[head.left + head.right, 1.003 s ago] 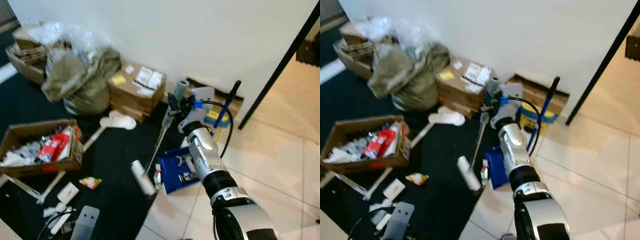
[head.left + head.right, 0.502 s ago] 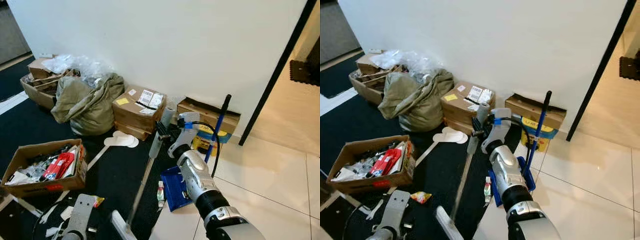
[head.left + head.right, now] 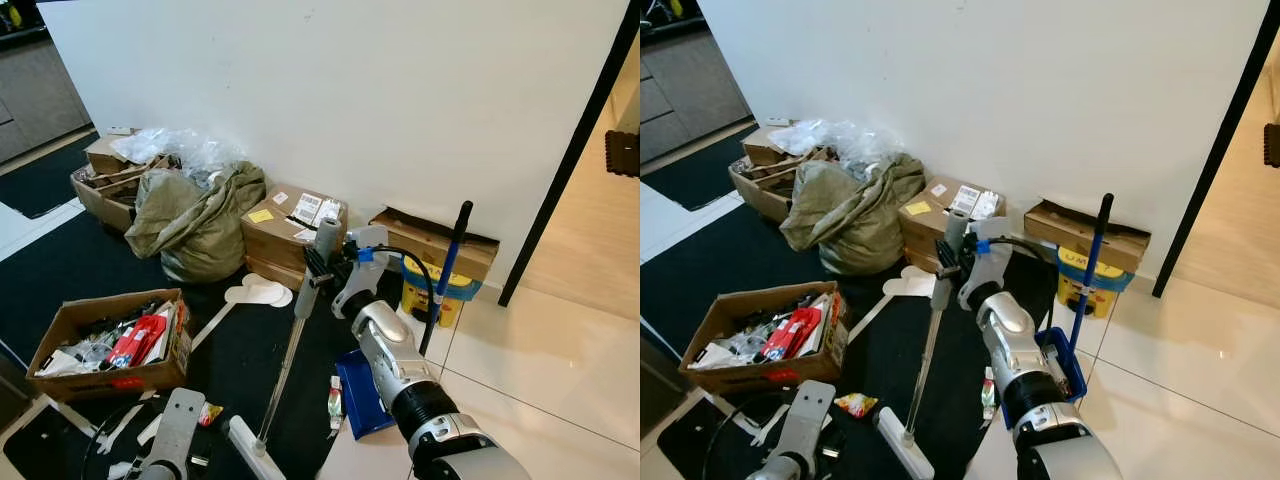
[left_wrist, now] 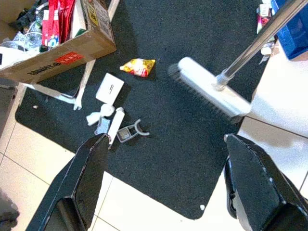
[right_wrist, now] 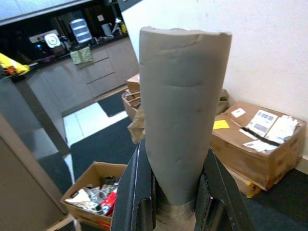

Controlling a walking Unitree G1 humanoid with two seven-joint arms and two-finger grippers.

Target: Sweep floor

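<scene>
My right gripper (image 3: 318,264) is shut on the grey foam grip (image 5: 180,120) at the top of the broom's metal shaft (image 3: 285,365). The white broom head (image 3: 252,455) rests on the black mat (image 3: 70,260), close in front of me. My left gripper (image 4: 167,139) hangs open above the mat, its fingers (image 4: 91,183) wide apart, near the broom head (image 4: 211,94). Litter lies on the mat there: a yellow snack wrapper (image 4: 138,67), a white card (image 4: 109,88) and small plastic bits (image 4: 126,132). A blue dustpan (image 3: 360,395) stands beside the mat's edge on the right.
An open cardboard box of rubbish (image 3: 110,340) sits on the mat to the left. A green sack (image 3: 195,220), cardboard boxes (image 3: 290,225) and a yellow bucket (image 3: 440,290) line the white wall. White tiles (image 3: 540,370) spread to the right, past a black door frame (image 3: 570,160).
The camera has tilted up and shifted. The broom head has swept from beside the dustpan back across the mat towards me. My left arm is still in the lower left.
</scene>
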